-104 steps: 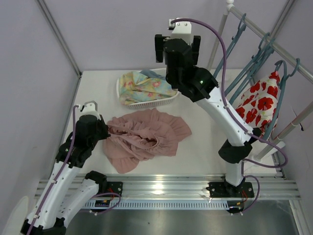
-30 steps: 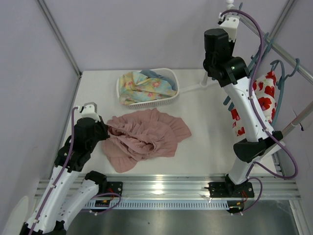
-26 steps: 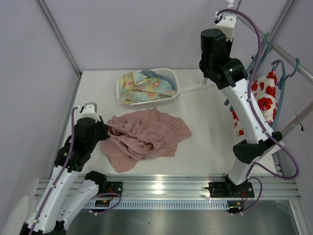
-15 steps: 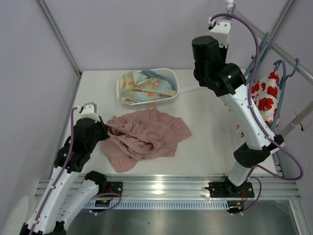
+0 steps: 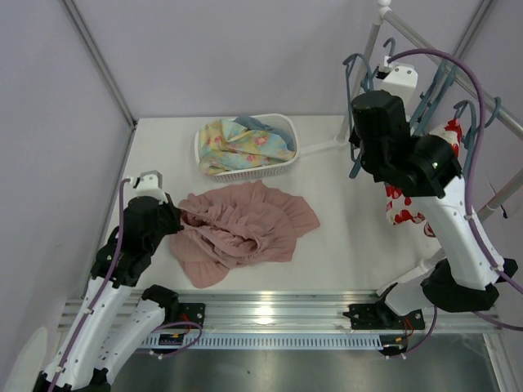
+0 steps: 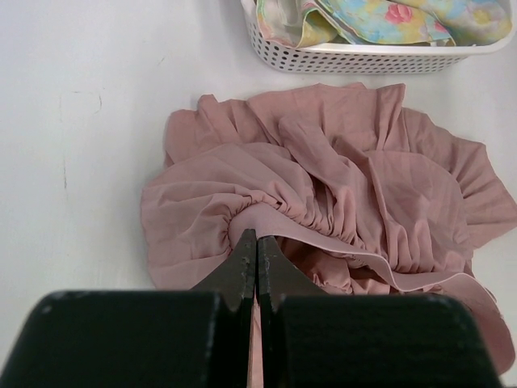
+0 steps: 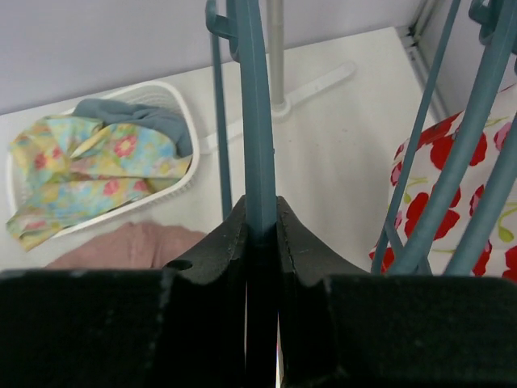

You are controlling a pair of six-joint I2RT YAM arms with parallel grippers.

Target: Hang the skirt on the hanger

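Presently the right fingers [image 7: 284,226] pinch the hanger [image 7: 252,121] aloft by the table's [image 5: 343,220] back right corner, just off the rack [image 5: 458,73]. The left fingers [image 6: 249,259], pressed together, nip the skirt [image 5: 245,229], crumpled near the front left edge. Next, likely: lower the hanger over the bare middle, clear of the basket [image 5: 282,167].

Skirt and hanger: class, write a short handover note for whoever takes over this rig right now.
Left gripper: shut on the skirt's gathered waistband. The skirt lies crumpled on the table, in front of the white basket.
Right gripper: shut on the hanger, held up beside the rack, apparently clear of its rail.
Done: both things gripped.
Left: bring the hanger to the skirt and get the skirt onto it.
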